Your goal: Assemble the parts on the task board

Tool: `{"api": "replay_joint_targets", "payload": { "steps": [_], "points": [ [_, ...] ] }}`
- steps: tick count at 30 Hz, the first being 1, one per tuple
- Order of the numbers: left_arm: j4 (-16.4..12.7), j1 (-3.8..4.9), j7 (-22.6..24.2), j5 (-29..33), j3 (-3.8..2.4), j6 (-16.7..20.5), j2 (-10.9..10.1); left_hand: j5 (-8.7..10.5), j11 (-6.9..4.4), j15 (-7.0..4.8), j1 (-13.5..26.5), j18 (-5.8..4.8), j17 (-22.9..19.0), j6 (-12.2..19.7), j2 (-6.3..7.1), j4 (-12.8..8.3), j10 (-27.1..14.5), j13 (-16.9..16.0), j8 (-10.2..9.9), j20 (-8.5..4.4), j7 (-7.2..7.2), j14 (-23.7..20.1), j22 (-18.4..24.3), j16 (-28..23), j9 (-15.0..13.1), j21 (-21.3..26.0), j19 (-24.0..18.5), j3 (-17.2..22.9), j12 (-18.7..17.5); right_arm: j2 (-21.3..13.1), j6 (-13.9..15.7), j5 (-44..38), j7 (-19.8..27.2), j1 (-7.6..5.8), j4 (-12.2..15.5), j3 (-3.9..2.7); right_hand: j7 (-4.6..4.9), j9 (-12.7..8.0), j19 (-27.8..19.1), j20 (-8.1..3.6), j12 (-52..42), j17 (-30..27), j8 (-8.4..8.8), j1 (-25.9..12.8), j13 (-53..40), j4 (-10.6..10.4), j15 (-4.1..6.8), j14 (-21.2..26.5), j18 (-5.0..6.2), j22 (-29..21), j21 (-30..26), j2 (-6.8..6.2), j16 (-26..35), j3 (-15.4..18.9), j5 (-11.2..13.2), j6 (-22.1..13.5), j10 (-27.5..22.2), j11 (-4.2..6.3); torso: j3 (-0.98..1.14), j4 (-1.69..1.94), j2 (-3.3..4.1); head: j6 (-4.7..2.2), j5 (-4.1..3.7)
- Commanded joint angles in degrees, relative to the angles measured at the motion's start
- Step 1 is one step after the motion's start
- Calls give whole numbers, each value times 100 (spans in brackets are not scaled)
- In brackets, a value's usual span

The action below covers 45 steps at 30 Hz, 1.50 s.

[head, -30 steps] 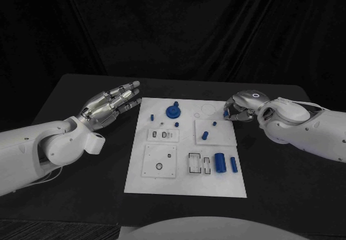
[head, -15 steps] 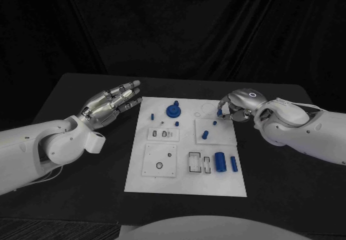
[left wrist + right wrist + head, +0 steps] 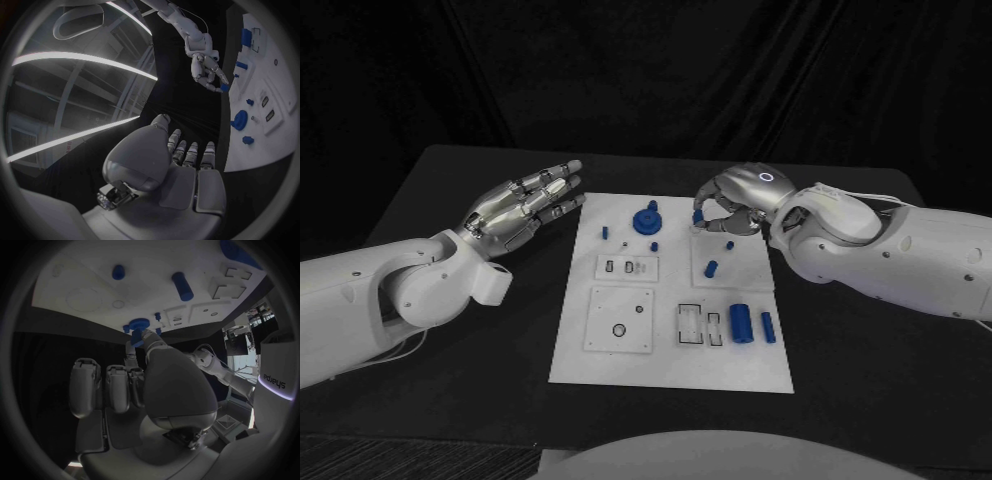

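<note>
Board (image 3: 589, 370) white, at table centre, blue cylinders (image 3: 740, 325) near right | left hand (image 3: 524, 208) flat, empty, beside far-left edge | right hand (image 3: 730, 205) has swung leftward over far board, pinching small blue part (image 3: 698, 216); placement likely next | right wrist view shows part (image 3: 137, 337) at fingertip, gear (image 3: 139, 323) beyond.

The task board (image 3: 672, 330) looks matt white plastic, its parts (image 3: 740, 325) smooth blue plastic, on a matt black table (image 3: 862, 350).
</note>
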<state>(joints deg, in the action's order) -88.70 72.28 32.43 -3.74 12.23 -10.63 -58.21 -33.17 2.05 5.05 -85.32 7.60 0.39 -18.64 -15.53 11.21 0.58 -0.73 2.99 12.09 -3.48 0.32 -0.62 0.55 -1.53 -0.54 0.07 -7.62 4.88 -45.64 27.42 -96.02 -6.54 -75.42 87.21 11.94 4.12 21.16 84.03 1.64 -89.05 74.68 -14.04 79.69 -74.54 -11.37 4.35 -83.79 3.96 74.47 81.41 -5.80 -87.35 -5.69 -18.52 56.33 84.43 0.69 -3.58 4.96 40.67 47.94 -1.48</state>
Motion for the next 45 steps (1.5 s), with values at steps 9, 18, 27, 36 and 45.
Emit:
{"api": "replay_joint_targets", "payload": {
  "steps": [9,18,27,36,45],
  "points": [
    [-10,-6,40,1,-5,-69,32,-96,79,64,-62,273,-31,-23,-33,-80,-12,-38,68,29,2,-23,35,-41,-86,19,38,356,121,534,-597,-365,-324,9,14,-4,-18,214,167,42,-95,958,-240,-11,-1546,8,-25,-499,-141,1150,-122,76,110,-18,134,149,557,-41,1,10,6,21,-6],
    [-6,-6,35,1,-5,-74,59,-99,81,65,-63,274,-31,-20,-37,-82,-11,-38,67,30,2,-23,35,-41,-86,19,39,365,122,799,-957,-406,-452,72,2,-4,-21,213,150,45,-95,931,-235,1,-1546,21,-27,-493,-130,1135,-162,86,128,-26,129,143,557,-39,-5,8,1,34,2],
    [10,-6,33,1,-5,-88,81,-102,84,67,-63,274,-32,-24,-43,-88,-11,-38,69,32,-1,-24,35,-41,-86,19,39,379,123,917,-1089,-412,-503,143,3,-4,-14,210,142,50,-95,920,-219,26,-1546,57,-30,-490,-125,1128,-183,93,136,-39,103,121,557,-42,-5,2,3,51,42],
    [29,-7,33,1,-5,-109,112,-104,85,67,-63,274,-32,-16,-47,-91,-11,-37,67,34,-3,-25,35,-42,-85,20,38,390,118,985,-1174,-413,-573,192,8,-5,-10,208,140,52,-95,928,-212,32,-1546,69,-32,-492,-123,1126,-189,95,131,-43,90,112,557,-45,4,2,3,65,38],
    [14,-8,35,1,-5,-123,105,-104,85,67,-63,274,-32,-16,-47,-91,-11,-37,67,34,-3,-25,35,-42,-85,20,38,390,118,1005,-1235,-413,-646,238,-21,-5,-3,207,137,56,-95,924,-202,48,-1546,100,-36,-492,-120,1123,-202,102,133,-55,49,99,557,-51,2,-3,3,78,51]
  ]
}}
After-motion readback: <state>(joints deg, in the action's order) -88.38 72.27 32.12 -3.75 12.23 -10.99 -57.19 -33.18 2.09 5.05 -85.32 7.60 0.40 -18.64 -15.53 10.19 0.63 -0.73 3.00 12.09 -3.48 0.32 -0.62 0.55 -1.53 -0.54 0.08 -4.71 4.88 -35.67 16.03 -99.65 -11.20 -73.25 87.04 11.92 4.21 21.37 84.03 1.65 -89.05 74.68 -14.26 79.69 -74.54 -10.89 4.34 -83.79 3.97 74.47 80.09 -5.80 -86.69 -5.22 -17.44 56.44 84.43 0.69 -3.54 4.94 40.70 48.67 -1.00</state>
